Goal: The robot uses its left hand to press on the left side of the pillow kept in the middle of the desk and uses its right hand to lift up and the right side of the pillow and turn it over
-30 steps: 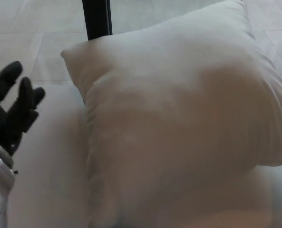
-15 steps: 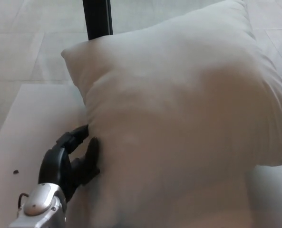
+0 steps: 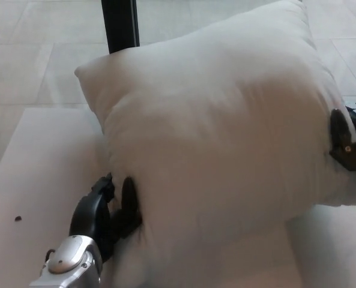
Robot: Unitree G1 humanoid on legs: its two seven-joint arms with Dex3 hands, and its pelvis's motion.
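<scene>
A big white pillow (image 3: 220, 138) fills the middle of the white desk (image 3: 39, 174) in the head view. My left hand (image 3: 108, 210) comes in from the lower left and pushes against the pillow's lower left edge. Its black fingers (image 3: 128, 201) are spread apart, dent the fabric and hold nothing. My right hand (image 3: 347, 147) shows only partly at the picture's right edge, touching the pillow's right side. The rest of that hand is hidden behind the pillow and cut off by the frame.
A black post (image 3: 120, 24) stands behind the pillow's far left corner, over a pale tiled floor (image 3: 27, 60). The desk's left edge runs diagonally at the left. A small dark speck (image 3: 17, 218) lies on the desk near my left arm.
My left hand swung in from the far left to the pillow's lower left edge and now presses a little deeper. My right hand has come into view at the pillow's right side.
</scene>
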